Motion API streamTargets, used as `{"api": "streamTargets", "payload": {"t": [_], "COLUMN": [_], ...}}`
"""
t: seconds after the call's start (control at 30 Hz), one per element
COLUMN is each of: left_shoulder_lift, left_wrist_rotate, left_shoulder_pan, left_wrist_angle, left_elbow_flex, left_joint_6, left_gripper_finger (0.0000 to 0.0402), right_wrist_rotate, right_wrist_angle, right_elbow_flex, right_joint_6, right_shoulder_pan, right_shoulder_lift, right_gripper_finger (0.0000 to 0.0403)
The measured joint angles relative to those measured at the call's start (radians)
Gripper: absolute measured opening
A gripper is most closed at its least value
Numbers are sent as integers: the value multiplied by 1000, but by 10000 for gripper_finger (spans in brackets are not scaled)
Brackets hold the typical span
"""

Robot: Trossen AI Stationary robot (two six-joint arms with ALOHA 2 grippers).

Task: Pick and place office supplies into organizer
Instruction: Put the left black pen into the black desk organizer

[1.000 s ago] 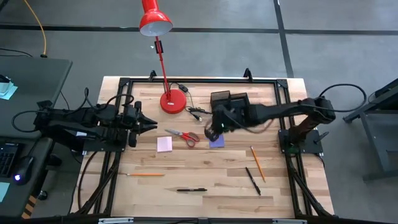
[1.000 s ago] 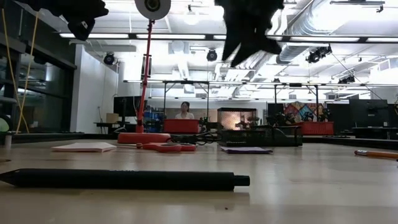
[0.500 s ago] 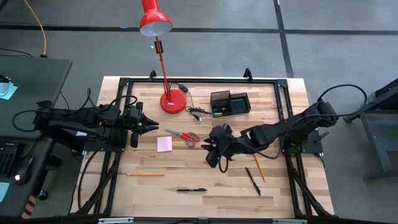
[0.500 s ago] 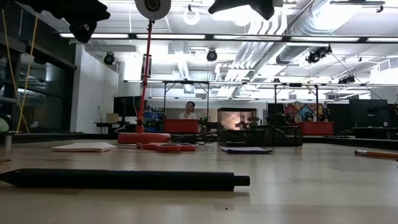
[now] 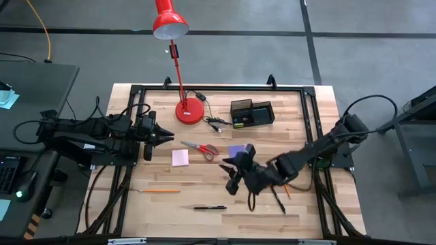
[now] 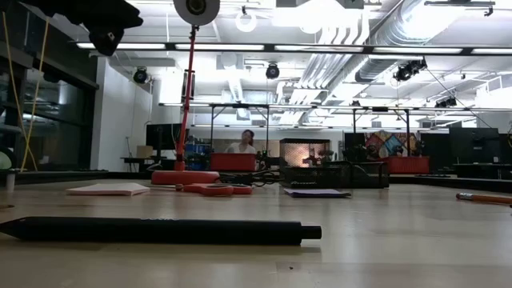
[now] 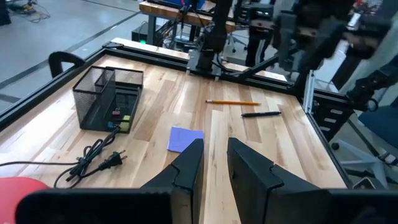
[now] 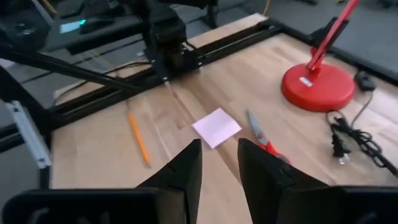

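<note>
High view shows the right arm stretched high across the pale wood-plank counter [image 5: 225, 224] from about 3 o'clock toward the centre, its right hand [image 5: 235, 178] hovering over bare boards just past the purple sticky-note pad [image 5: 236, 150]. In its own wrist view the two dark fingers [image 8: 186, 168] stand a narrow gap apart with nothing between them. The left arm lies folded along the 9 o'clock edge, and the left hand [image 5: 162, 134] points toward the middle, its fingers also slightly parted and empty.

The organizer [image 5: 252, 112], a black wire-mesh box with upright walls, sits at roughly 1 o'clock with small yellow-green and dark bits inside. Red-handled scissors [image 5: 201, 148] lie flat near the centre, beside a square pink sticky-note pad [image 5: 180, 158]. A thin orange pencil [image 5: 159, 191] rests toward 8 o'clock, and a slim black pen [image 5: 210, 207] lies at 6 o'clock. Another black pen [image 5: 278, 201] and a second orange pencil [image 7: 233, 102] sit near 4 o'clock, partly hidden under the right arm. The glossy red lamp base [image 5: 190, 111] stands at 11 o'clock, and a black cable [image 5: 212, 121] trails beside it.
</note>
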Motion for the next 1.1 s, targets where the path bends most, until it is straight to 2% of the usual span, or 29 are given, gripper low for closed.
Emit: {"api": "streamTargets", "payload": {"t": [0.07, 0.17, 0.33, 0.43, 0.53, 0.67, 0.77, 0.87, 0.97, 1.0, 1.1], "left_shoulder_lift": [0, 0, 1, 2, 7, 13, 13, 13, 13, 13, 13], "left_wrist_rotate": [-13, -23, -25, -26, -26, -26, -23, 8, 55, 66, 80], "left_shoulder_pan": [0, 0, 0, 0, 0, 0, 0, 0, 0, 0, 0], "left_wrist_angle": [-6, -6, -22, -33, -37, -40, -41, -44, -44, -45, -58], "left_elbow_flex": [0, 0, 0, 0, 0, 0, 0, 0, 0, 0, 0], "left_joint_6": [-10, -35, -37, -38, -49, -55, -38, -31, -5, 10, 43], "left_gripper_finger": [62, 62, 62, 62, 62, 62, 62, 63, 63, 63, 63], "right_wrist_rotate": [53, 91, 63, 12, -20, 4, -12, 127, 218, 199, -6], "right_wrist_angle": [69, 287, 814, 1172, 1397, 1416, 1372, 1350, 1357, 1363, 1394], "right_elbow_flex": [-24, -96, -295, -414, -522, -616, -654, -666, -647, -643, -621], "right_joint_6": [0, -49, -117, -183, -147, -24, 174, 376, 432, 400, 255], "right_shoulder_pan": [32, 82, 145, 166, 163, 144, 145, 144, 140, 133, 86], "right_shoulder_lift": [29, 66, 81, 82, 80, 80, 80, 80, 80, 80, 81], "right_gripper_finger": [90, 90, 98, 98, 97, 97, 97, 96, 96, 97, 94]}}
